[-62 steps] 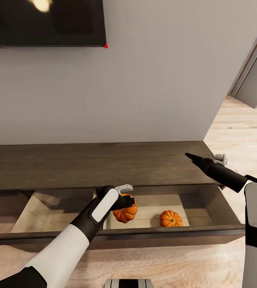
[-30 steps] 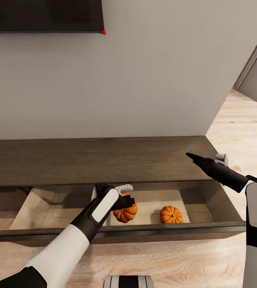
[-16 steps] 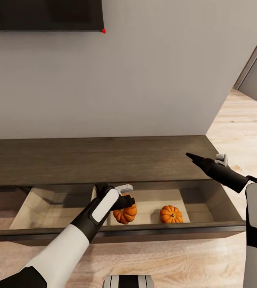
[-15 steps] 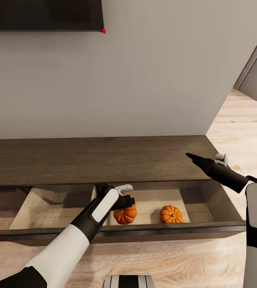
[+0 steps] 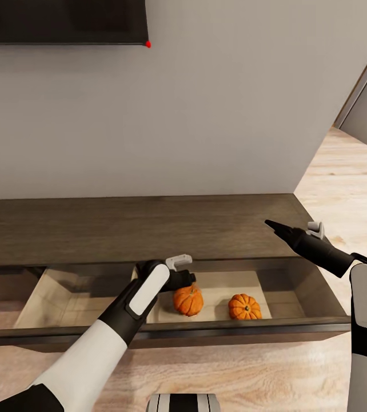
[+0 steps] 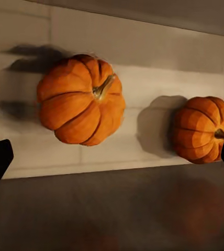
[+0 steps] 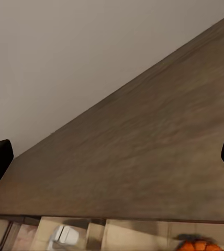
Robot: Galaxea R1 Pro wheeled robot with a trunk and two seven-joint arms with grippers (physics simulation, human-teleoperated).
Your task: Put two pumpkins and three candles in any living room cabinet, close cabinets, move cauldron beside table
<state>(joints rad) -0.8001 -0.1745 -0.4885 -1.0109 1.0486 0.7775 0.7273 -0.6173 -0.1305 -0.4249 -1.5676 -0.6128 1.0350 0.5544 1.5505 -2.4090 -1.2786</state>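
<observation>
The dark-brown cabinet (image 5: 120,229) has its long drawer (image 5: 206,332) pulled out. Two orange pumpkins lie on the drawer's tan floor: one (image 5: 188,301) (image 6: 80,99) just below my left gripper (image 5: 192,281) (image 6: 113,159), the other (image 5: 244,307) (image 6: 201,129) further right. The left gripper is open and hovers over the drawer, holding nothing. My right gripper (image 5: 275,226) (image 7: 112,157) is open too, raised above the right end of the cabinet top, with a sliver of a pumpkin (image 7: 196,246) below it. Candles, cauldron and table are out of view.
A black TV (image 5: 63,23) hangs on the grey wall above the cabinet. The drawer's left compartment (image 5: 75,297) lies beyond a tan divider. Light wood floor (image 5: 343,189) runs right toward a doorway (image 5: 366,114).
My left gripper opened and let go of the pumpkin, which now rests on the drawer floor slightly to the right. The gripper lifted a little. The right arm stayed put.
</observation>
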